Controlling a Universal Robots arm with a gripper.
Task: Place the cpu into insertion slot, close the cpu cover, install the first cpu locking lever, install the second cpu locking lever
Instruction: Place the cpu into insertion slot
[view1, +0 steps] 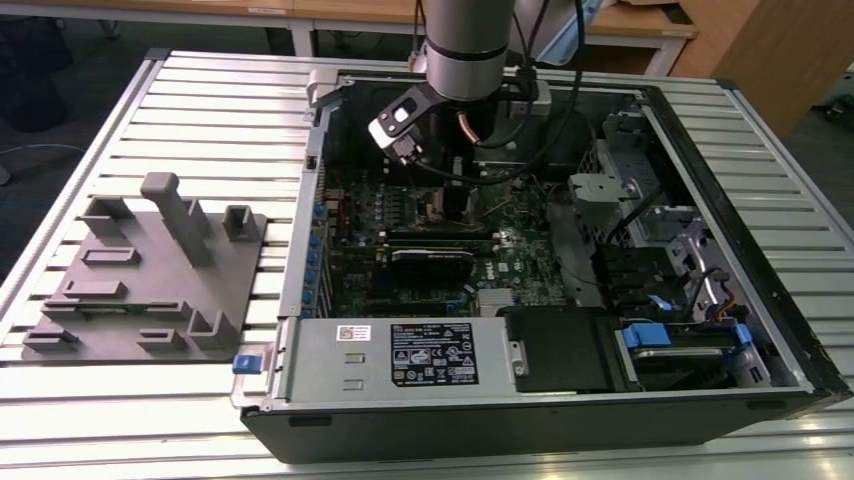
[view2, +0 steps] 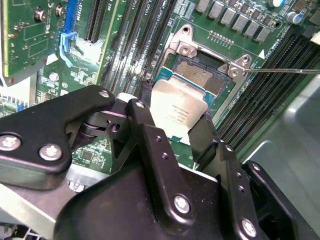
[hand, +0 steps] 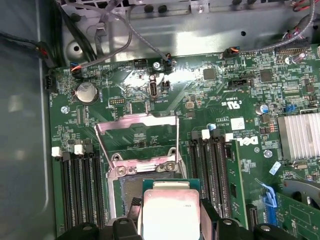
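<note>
Over the insertion slot (view2: 202, 75), the cpu (view2: 177, 112).

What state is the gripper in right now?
Gripper: part open, holding the cpu at the insertion slot.

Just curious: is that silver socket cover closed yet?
No, the cpu cover stands flipped open, leaving the insertion slot uncovered near the held cpu.

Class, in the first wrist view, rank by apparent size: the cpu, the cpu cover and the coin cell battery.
1. cpu cover, the raised frame, and cpu look nearly alike; the cpu is nearer the camera, so I leave them unranked.
2. coin cell battery: clearly smallest.
</note>
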